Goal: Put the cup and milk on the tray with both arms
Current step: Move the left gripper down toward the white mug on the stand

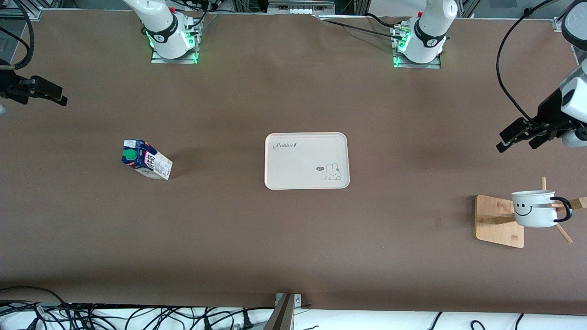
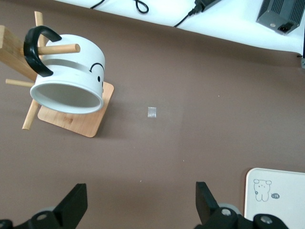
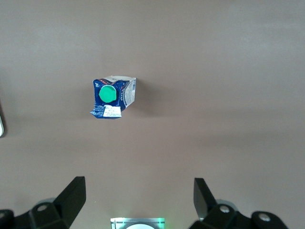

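So the worktop (image 1: 293, 256) is covered in a matte brown sheet, pretty smooth, faintly mottled.

Dead centre of the front view sits the tray (image 1: 306, 160): flat, cream, rectangular with rounded corners and a shallow raised lip. It has script lettering in its upper-left corner and a tiny rabbit drawing at lower right. Nothing is on it.

The milk (image 1: 146, 159) is at middle left of the front view, toward the right arm's end of the worktop and well apart from the tray. It's a small gable-top carton, glossy dark blue up top with a round green cap and a white printed lower part. It looks a bit crumpled around the top in the right wrist view.

The cup (image 1: 534, 208) is at lower right of the front view. It's a glossy white mug with a black smiley and a black loop handle, hanging by that handle on a peg of a light wooden stand (image 1: 499, 221). The stand has a flat square base and thin round dowels sticking out.

The left claw (image 1: 520, 136) hangs over bare worktop at the right edge, above the cup in the frame, black fingers spread wide and holding nothing. The right claw (image 1: 43, 94) is at the upper-left edge, also spread wide and empty, touching nothing.
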Available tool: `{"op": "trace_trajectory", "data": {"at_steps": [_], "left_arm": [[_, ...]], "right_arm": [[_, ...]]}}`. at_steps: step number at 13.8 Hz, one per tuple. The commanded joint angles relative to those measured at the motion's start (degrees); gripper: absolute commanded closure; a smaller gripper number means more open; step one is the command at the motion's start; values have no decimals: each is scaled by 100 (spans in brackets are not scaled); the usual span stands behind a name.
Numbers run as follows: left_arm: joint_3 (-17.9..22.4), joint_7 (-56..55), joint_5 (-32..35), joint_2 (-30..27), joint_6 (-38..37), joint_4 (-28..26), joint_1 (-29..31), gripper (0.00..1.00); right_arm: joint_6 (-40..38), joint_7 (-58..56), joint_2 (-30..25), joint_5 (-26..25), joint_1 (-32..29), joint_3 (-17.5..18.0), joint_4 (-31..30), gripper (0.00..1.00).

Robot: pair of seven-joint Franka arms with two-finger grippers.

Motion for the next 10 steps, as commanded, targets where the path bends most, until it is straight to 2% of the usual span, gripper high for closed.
{"op": "trace_trajectory", "data": {"at_steps": [1,4,7,10], "left_arm": [[-5,162,-93,-231,965,-761,88,0],[-14,355,-102,-266,2625,-1658,247,0],[-14,373,-137,-223,3190,-1879,256,0],[-22,382,-129,31,4567,-2371,238,0]], "right_arm": [[-124,36,2,102,-18,15,113,0],[-124,36,2,102,-18,15,113,0],[-115,36,2,102,-18,15,113,0],[-115,36,2,102,-18,15,113,0]]}}
